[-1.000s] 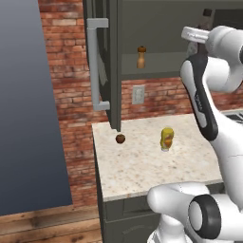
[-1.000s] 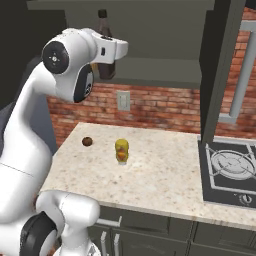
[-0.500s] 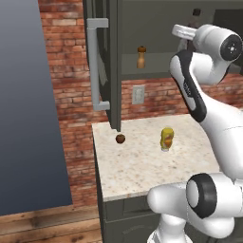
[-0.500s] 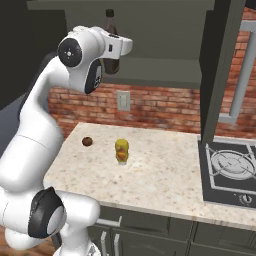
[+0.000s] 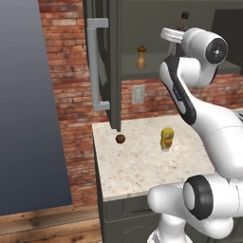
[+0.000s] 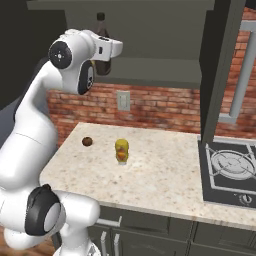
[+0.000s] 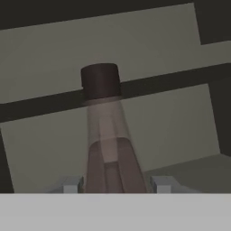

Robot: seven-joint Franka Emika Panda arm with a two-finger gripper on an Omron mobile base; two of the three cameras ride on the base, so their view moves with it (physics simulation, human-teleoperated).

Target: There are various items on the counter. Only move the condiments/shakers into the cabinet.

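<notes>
My gripper is shut on the tall dark bottle, whose dark cap points up in front of the cabinet's grey back wall. In the base views the gripper holds the bottle upright at the height of the cabinet shelf. The small wooden shaker stands on that shelf to the left. The yellow squeeze bottle and the small brown ball rest on the beige counter.
The cabinet door hangs open with its light-grey bar handle. A stove top lies at the counter's right end. A wall socket sits on the brick wall.
The hand with the dark bottle has shifted a little further toward the cabinet, and the upper arm has swung up. The items on the counter and the shaker have stayed put.
</notes>
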